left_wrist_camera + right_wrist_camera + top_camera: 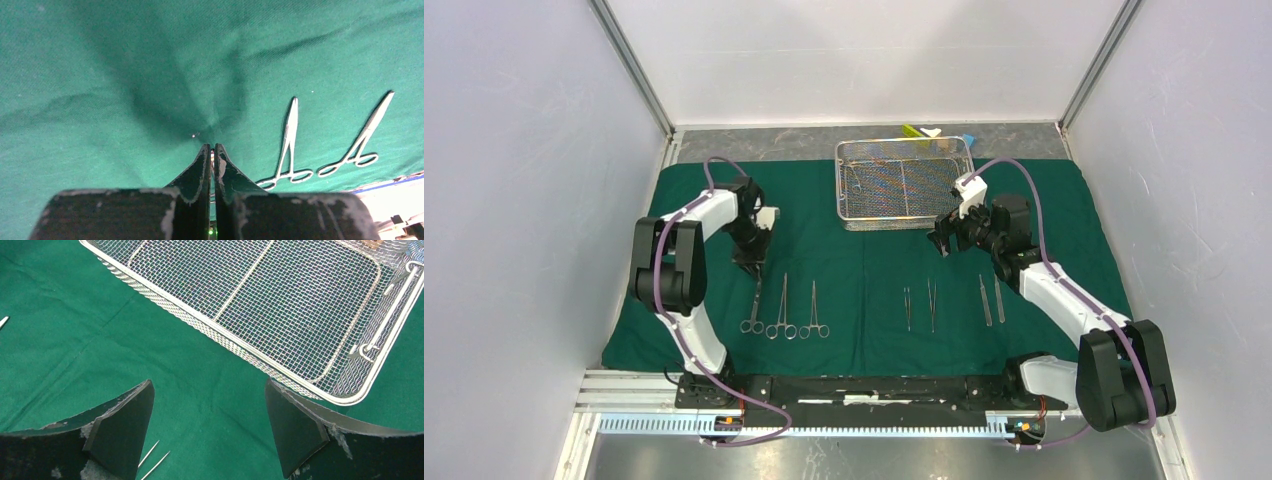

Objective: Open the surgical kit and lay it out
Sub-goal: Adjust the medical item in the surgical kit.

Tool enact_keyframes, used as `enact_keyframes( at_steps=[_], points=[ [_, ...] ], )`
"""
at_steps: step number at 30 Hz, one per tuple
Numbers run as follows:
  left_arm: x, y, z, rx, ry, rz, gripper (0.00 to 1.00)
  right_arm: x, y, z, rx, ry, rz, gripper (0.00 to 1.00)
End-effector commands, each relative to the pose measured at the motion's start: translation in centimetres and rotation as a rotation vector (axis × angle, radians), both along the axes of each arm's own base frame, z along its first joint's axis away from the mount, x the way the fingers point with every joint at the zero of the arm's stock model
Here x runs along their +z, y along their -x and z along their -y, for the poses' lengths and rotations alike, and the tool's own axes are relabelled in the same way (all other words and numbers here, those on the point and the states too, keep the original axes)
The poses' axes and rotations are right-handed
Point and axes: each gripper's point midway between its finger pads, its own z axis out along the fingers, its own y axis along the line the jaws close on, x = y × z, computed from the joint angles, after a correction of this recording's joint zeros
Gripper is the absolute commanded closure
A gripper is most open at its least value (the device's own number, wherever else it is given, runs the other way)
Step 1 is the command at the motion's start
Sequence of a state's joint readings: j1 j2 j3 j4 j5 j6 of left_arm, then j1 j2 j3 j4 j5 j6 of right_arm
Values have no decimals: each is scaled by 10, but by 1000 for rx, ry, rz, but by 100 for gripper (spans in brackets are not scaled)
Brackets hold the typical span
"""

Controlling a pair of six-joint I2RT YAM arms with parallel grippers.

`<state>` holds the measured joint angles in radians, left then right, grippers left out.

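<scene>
Three clamps lie in a row on the left half of the green cloth (pixel 864 270), which is spread flat, and their rings point toward the arms. The left gripper (pixel 752 265) stands tip-down at the far end of the leftmost clamp (pixel 754 308). Its fingers are pressed together. The wrist view shows a sliver of bright metal between them and the cloth creased around the spot, so it seems to pinch that clamp's tip, though some cloth may be caught too. The middle clamp (pixel 781 305) and the third clamp (pixel 814 310) lie just beside it, untouched.

The cloth is open and the tools are out, so I judge the task far along, with this clamp being set or straightened in its row. The next move likely calls for letting go and lifting straight up, without dragging the cloth or nudging the neighbouring clamp.

Right of centre lie two tweezers (pixel 932 305) and two scalpel handles, well apart from the clamps. The wire tray (pixel 904 226) sits on the cloth at the far middle, and its mesh floor looks bare in both views that show it. The right gripper (pixel 942 240) hovers near its near right corner, fingers spread wide and holding nothing. A few small blocks (pixel 914 131) lie behind the tray, outside it.
</scene>
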<state>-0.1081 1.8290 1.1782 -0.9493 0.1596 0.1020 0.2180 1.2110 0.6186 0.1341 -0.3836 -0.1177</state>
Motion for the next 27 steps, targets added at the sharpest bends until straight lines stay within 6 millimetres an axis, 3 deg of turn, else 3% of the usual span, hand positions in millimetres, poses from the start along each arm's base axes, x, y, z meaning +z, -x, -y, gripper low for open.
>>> enact_keyframes(
  at_steps=[1, 13, 20, 27],
  points=[
    [11, 6, -3, -14, -8, 22, 95, 4, -1, 0, 1, -14, 16, 12],
    [8, 7, -4, -7, -17, 8, 94, 6, 0, 1, -2, -13, 24, 12],
    [21, -2, -4, 1, -11, 49, 72, 9, -7, -1, 16, 3, 20, 12],
    [65, -35, 0, -8, 9, 235, 49, 39, -36, -9, 20, 17, 81, 12]
  ],
)
